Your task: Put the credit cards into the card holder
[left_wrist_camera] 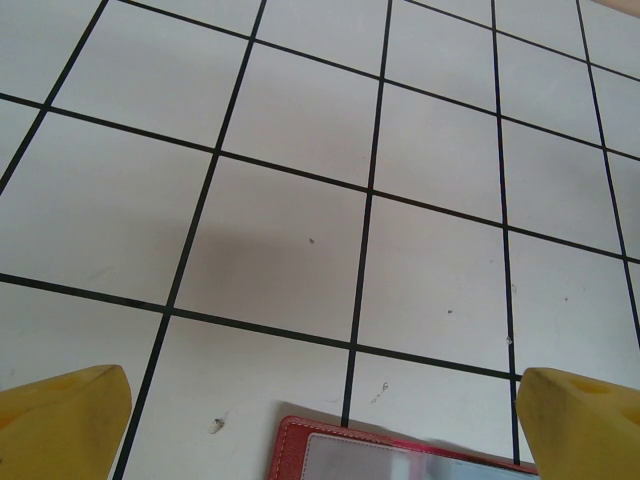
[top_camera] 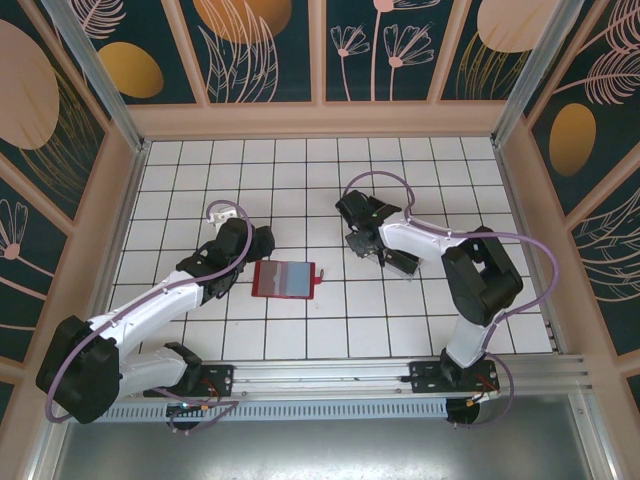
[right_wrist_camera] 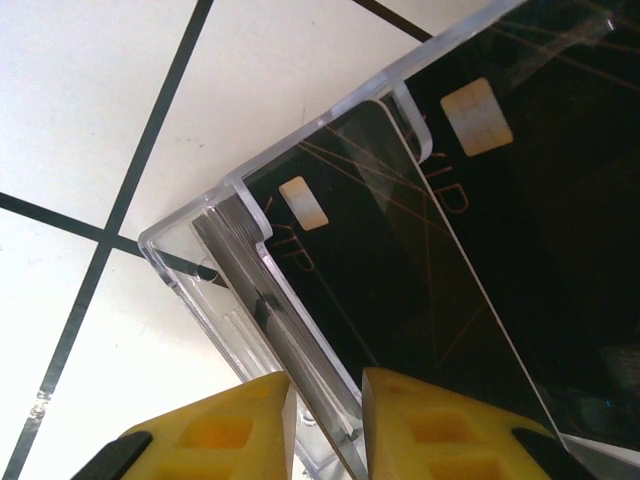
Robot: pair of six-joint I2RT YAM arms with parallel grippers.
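- Two arms and two pincers over one white tiled surface (top_camera: 300, 170).
- One card holder (top_camera: 285, 280): red and flat, lying open with a grey-blue inside face up. It sits on the surface between the two arms, nearer the left one.
- Left pincer (top_camera: 262, 243) is just up-left of the card holder, not touching it.
- Left wrist view: left pincer (left_wrist_camera: 320, 385) is spread wide, with one yellow fingertip at each bottom corner. There is nothing between them but bare tile. The red edge of the card holder (left_wrist_camera: 400, 458) is at the bottom, below the gap.
- One clear plastic slotted rack (right_wrist_camera: 190, 250) stands on the surface under the right pincer (top_camera: 365, 232), well apart from the card holder.
- Credit cards (right_wrist_camera: 370, 300): I count two, black, each with a gold chip. They stand in separate slots of the rack, none in the card holder.
- A thin grey strip sits in the end slot; can't tell if it's a third card.
- Right pincer (right_wrist_camera: 326, 380) has its yellow fingers drawn close, with the rack's end wall and that grey strip in the narrow gap. Can't tell if it is actually clamped on anything.
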